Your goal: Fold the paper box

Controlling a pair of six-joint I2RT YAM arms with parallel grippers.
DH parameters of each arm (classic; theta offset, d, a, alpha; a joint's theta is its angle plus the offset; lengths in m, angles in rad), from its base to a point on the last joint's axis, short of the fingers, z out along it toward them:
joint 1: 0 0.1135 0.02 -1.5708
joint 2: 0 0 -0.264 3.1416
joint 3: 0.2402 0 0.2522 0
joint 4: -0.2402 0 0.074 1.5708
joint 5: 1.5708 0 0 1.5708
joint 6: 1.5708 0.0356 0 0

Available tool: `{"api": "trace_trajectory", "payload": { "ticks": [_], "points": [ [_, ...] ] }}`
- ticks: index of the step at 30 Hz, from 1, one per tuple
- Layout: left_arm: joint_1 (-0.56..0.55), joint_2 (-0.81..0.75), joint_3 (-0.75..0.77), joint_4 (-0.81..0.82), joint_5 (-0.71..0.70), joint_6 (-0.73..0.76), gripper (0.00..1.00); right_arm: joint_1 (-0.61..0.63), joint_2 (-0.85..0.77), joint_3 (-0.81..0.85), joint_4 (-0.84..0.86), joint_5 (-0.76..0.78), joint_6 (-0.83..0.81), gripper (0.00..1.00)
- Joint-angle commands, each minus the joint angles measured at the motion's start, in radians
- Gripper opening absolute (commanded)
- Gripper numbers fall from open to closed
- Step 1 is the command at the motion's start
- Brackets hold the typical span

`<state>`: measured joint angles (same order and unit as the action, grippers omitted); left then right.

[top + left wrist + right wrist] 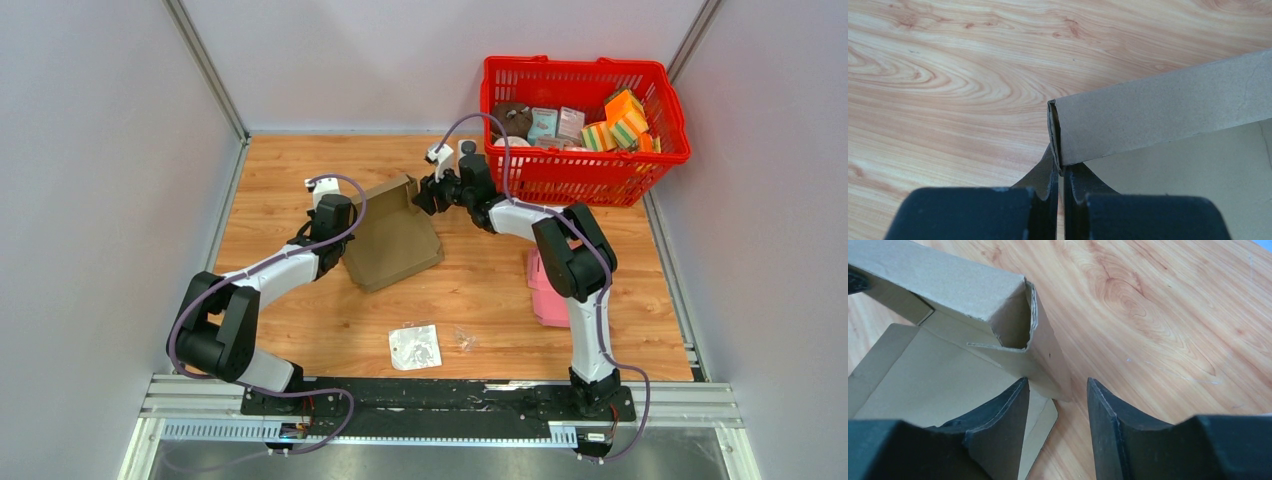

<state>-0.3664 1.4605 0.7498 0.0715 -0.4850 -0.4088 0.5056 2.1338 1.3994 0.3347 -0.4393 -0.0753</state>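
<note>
Brown paper box (pixel 392 240), red basket (pixel 585 66)

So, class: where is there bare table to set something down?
Free: the far-left corner behind the paper box; the strip between box, plastic bag and pink packet. Crowded: by the red basket, where left tool and right tool meet the box.

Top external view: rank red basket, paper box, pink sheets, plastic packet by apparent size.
1. red basket
2. paper box
3. pink sheets and plastic packet: look alike, pink partly hidden; not ranked.
</note>
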Motion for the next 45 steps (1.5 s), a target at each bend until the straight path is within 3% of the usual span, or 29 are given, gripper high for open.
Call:
{"api": "trace_trajectory", "payload": {
  "ticks": [1,6,10,17,19,21,24,26,31,39,45],
  "points": [
    [-0.005,-0.011,0.003,-0.044,0.026,0.013,0.0,-0.012,-0.034,0.042,0.053,-0.167,-0.029,0.5],
    [-0.005,-0.006,0.006,-0.044,0.029,0.016,0.0,-0.01,-0.023,0.059,0.038,-0.236,-0.027,0.46],
    [-0.005,-0.003,0.006,-0.045,0.023,0.019,0.0,-0.003,-0.015,0.073,0.041,-0.259,-0.005,0.36],
    [-0.005,-0.008,0.008,-0.047,0.026,0.016,0.0,0.027,-0.017,0.05,0.078,-0.087,0.017,0.28],
    [-0.005,-0.009,0.008,-0.047,0.026,0.018,0.0,0.039,-0.015,0.046,0.084,-0.04,0.014,0.32],
    [-0.005,-0.009,0.01,-0.047,0.026,0.016,0.0,0.048,-0.011,0.044,0.096,0.042,0.003,0.42],
    [-0.005,-0.011,0.011,-0.05,0.026,0.018,0.0,0.051,0.005,0.056,0.104,0.082,0.005,0.47],
    [-0.005,-0.011,0.014,-0.05,0.026,0.021,0.0,0.051,0.011,0.069,0.098,0.085,0.0,0.48],
    [-0.005,-0.008,0.016,-0.05,0.029,0.019,0.0,0.051,0.026,0.093,0.089,0.096,-0.014,0.36],
    [-0.005,-0.006,0.017,-0.052,0.023,0.018,0.0,0.03,-0.047,-0.003,0.062,-0.058,0.003,0.54],
    [-0.005,-0.002,0.016,-0.05,0.034,0.016,0.0,-0.01,-0.109,-0.066,0.011,-0.133,-0.018,0.59]
  ]
}}
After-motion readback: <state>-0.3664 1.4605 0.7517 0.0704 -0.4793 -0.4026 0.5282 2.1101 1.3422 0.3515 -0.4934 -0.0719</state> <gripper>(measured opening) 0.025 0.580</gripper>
